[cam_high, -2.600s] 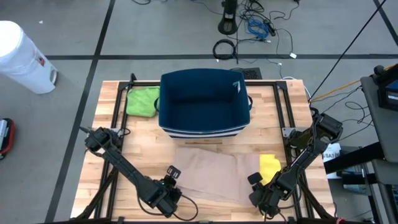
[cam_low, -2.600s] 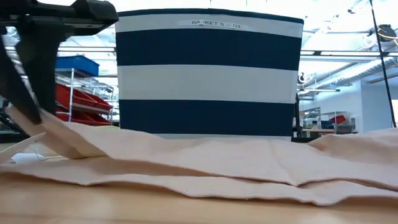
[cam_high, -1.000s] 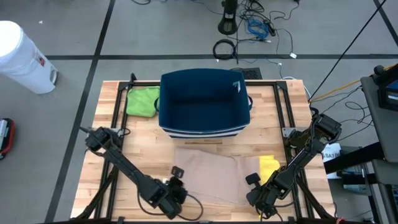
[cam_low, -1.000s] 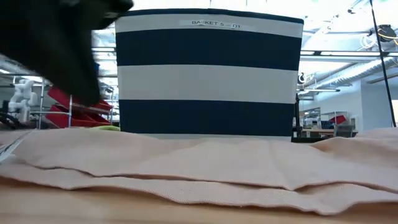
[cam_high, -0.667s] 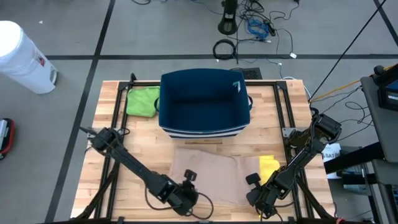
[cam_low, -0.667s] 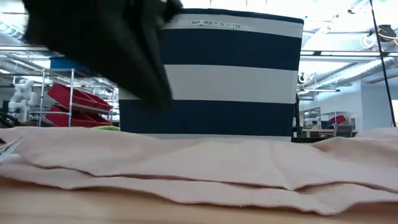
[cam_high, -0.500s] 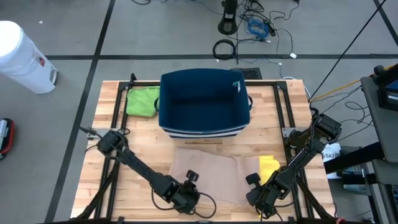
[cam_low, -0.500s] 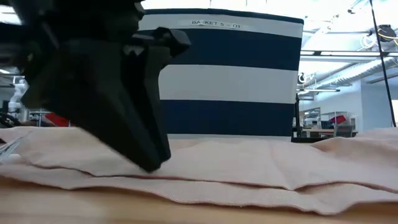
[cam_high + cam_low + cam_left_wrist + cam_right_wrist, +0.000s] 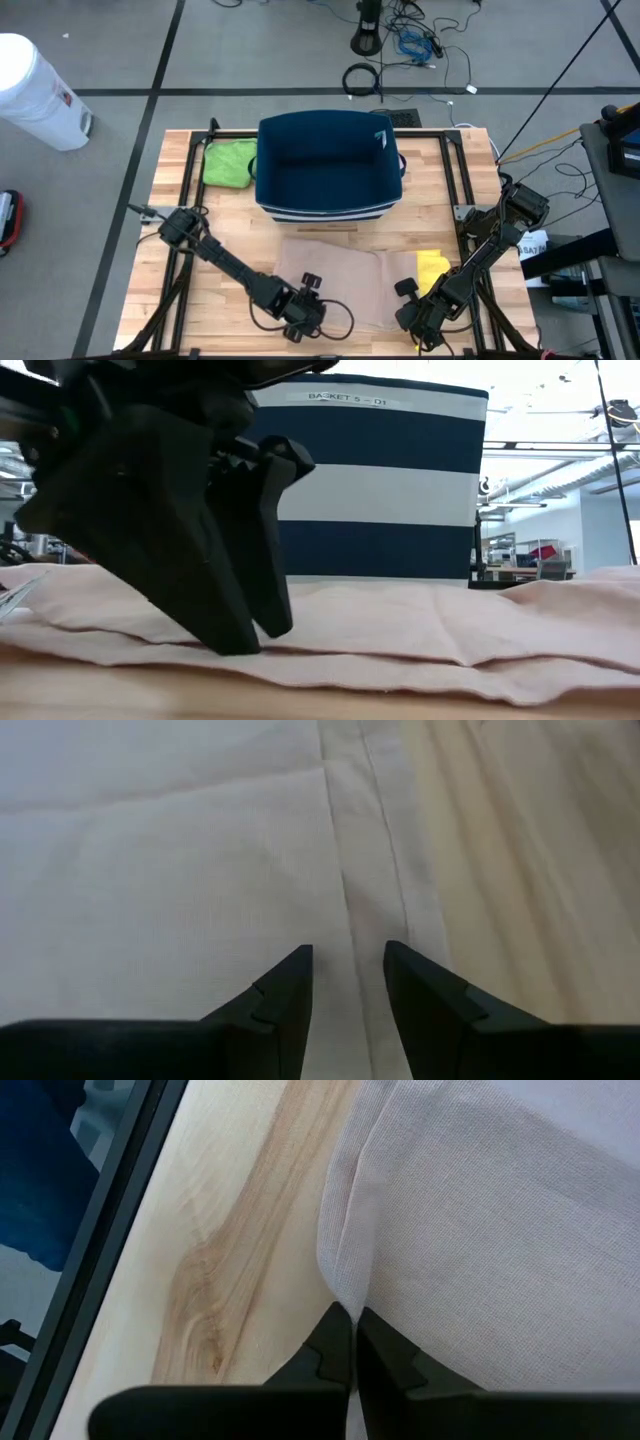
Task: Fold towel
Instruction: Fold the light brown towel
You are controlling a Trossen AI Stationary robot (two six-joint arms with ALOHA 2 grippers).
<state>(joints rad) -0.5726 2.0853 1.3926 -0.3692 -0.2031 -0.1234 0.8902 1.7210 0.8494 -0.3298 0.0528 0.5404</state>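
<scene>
The left gripper [image 9: 303, 310] had slid inward along the beige towel [image 9: 335, 275] lying before the basket [image 9: 328, 165], jaws now apart, while the right gripper [image 9: 412, 318] had closed on its corner, readying another fold.

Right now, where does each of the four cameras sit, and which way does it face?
High: overhead, straight down on the wooden table and both arms.
Low: table height, facing the navy-and-white striped basket; left gripper on the beige towel.
Left wrist: past open fingers onto towel.
Right wrist: shut right gripper pinching the towel's edge.
All four show the towel.
</scene>
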